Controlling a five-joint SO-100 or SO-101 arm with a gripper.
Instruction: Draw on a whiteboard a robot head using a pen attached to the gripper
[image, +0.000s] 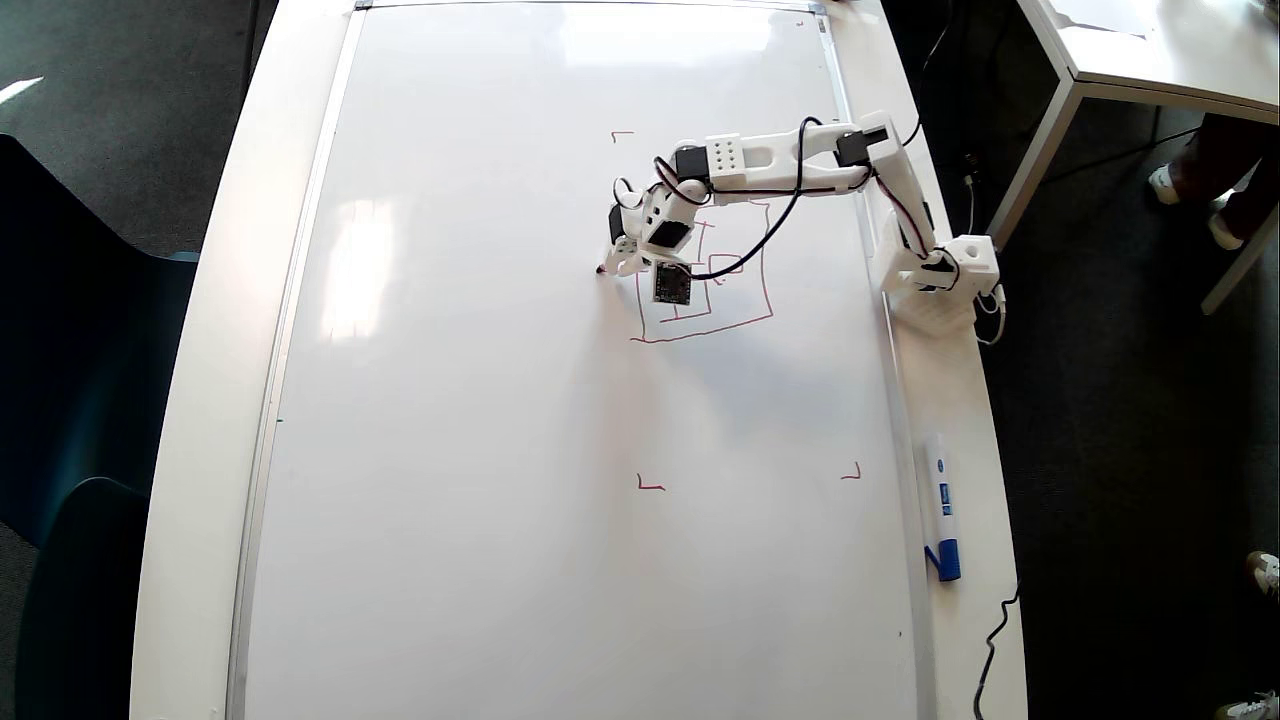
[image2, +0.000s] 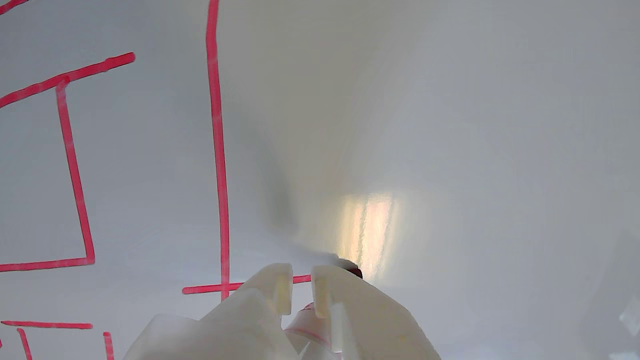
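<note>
The whiteboard (image: 480, 400) fills the table top. On it the robot head (image: 705, 325) is drawn in red: a large square outline with smaller squares inside, partly hidden under the arm. My white gripper (image: 622, 258) sits at the outline's left side, shut on the pen (image: 603, 269). In the wrist view the gripper (image2: 301, 289) comes in from the bottom edge, with the pen (image2: 350, 267) showing its dark red tip past the fingers. The tip lies at the board, at the end of a short red line (image2: 240, 287) that crosses the outline's long side (image2: 217, 150).
The arm's base (image: 940, 275) stands at the board's right frame. A white marker with a blue cap (image: 940, 510) lies on the right table strip. Small red corner marks (image: 650, 486) sit around the drawing. A black cable (image: 995, 630) runs off at the lower right.
</note>
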